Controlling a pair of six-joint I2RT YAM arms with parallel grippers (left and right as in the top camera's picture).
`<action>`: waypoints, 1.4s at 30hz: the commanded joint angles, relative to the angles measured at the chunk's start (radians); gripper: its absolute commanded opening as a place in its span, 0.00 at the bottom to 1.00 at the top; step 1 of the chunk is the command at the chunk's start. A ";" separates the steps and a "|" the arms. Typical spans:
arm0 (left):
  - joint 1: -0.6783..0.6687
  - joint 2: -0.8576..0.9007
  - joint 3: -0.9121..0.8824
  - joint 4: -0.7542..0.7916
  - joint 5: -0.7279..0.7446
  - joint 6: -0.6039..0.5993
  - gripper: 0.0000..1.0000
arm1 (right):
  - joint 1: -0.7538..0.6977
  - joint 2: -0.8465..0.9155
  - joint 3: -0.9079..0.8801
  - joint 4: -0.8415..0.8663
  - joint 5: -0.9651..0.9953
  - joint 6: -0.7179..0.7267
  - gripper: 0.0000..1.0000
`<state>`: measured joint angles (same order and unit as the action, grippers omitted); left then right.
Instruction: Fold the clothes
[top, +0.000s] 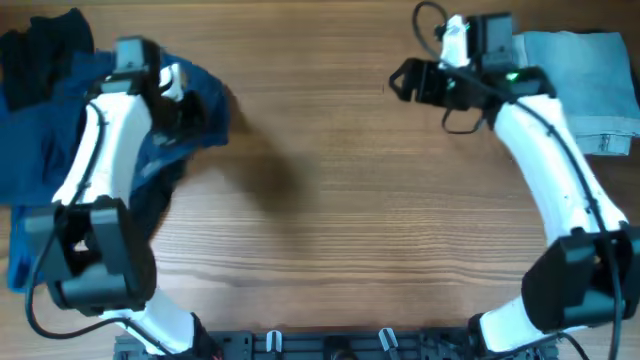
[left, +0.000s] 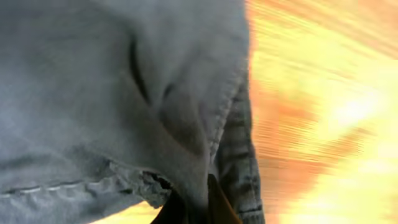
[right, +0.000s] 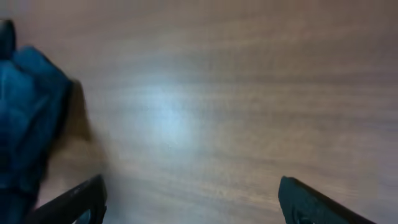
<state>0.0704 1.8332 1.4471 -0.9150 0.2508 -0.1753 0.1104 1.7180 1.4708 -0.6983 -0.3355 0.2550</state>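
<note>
A heap of clothes lies at the table's left: a black piece (top: 40, 55) at the back, dark navy cloth (top: 30, 150) below it. My left gripper (top: 182, 100) is shut on a mid-blue denim garment (top: 208, 112) and holds its edge up at the heap's right side. In the left wrist view the denim (left: 124, 93) fills the left and middle of the frame, with a seam pinched between the fingers (left: 199, 208). My right gripper (top: 403, 80) is open and empty above bare wood at the back right; its fingers (right: 193, 202) are spread wide. The blue garment also shows at the left of the right wrist view (right: 25, 124).
A folded pale light-blue denim piece (top: 575, 90) lies at the back right corner, behind the right arm. The wooden table (top: 330, 200) stretches between the two arms. The arm bases stand at the front edge.
</note>
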 joint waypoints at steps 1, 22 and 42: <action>-0.177 -0.021 0.158 0.018 0.082 -0.063 0.04 | -0.080 -0.050 0.142 -0.072 -0.002 -0.021 0.89; -0.549 -0.019 0.236 -0.106 -0.009 -0.207 1.00 | -0.313 -0.053 0.093 -0.307 -0.126 -0.161 0.89; -0.657 -0.016 -0.371 -0.007 -0.315 -0.648 0.94 | -0.028 0.224 -0.143 0.000 0.098 -0.180 0.85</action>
<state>-0.5835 1.8221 1.1099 -0.9882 0.0132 -0.7887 0.0410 1.9030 1.3308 -0.7059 -0.2531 0.0635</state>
